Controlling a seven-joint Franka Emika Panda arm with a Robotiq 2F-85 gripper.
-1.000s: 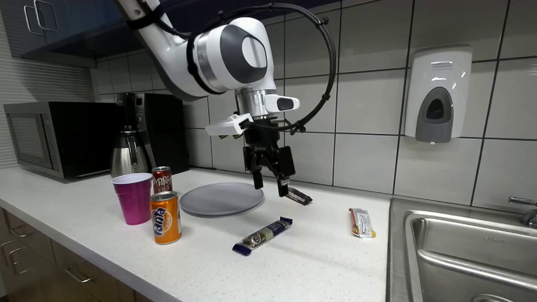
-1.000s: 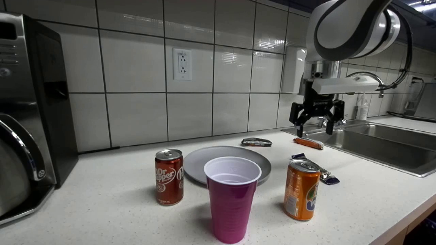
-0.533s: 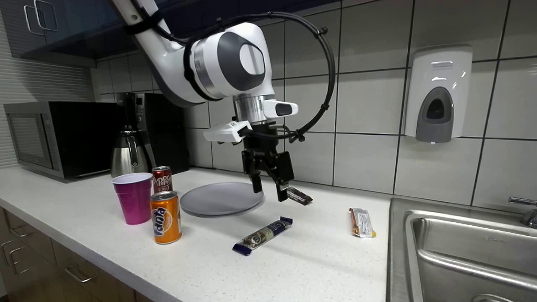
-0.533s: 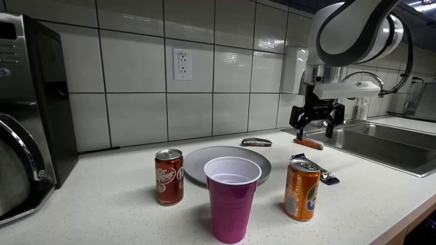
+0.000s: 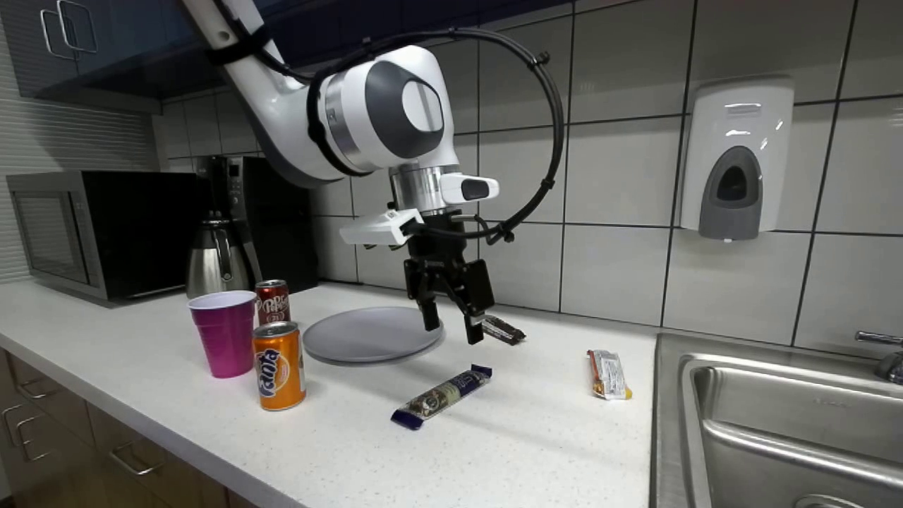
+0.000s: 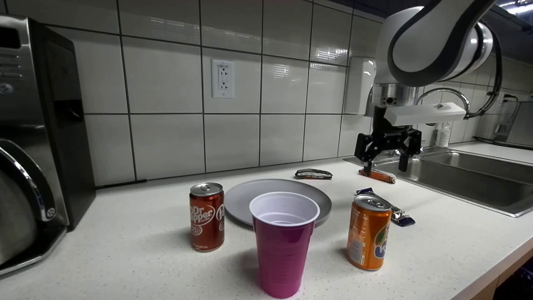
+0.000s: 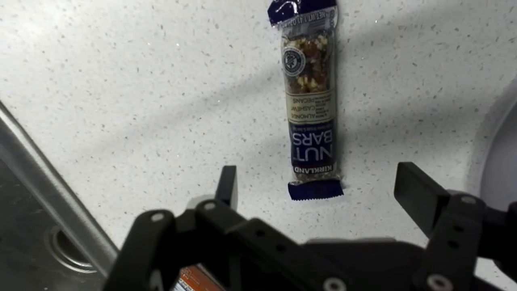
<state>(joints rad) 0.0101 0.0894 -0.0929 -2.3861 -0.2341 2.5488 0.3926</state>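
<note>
Below the tool [image 5: 452,330], a wrapper [image 7: 310,109] encloses a nut bar [image 7: 314,68]

Around the gripper [image 5: 453,329]: 3 wrapped bars [image 5: 442,397] [image 5: 503,329] [image 5: 609,376] | 1 Fanta can [image 5: 279,368] | 1 Dr Pepper can [image 6: 207,218] | 1 plastic cup [image 5: 226,340] | 1 plate [image 5: 372,333]

Tapered magenta plastic cup [image 6: 283,254] standing near a cylindrical red metal Dr Pepper can [image 6: 207,221] and a cylindrical orange metal Fanta can [image 6: 367,235], white plastic soap dispenser [image 5: 741,130] on pale tiled wall [image 5: 621,176], rectangular stainless-steel sink [image 5: 674,423] in speckled white countertop [image 5: 536,451]
</note>
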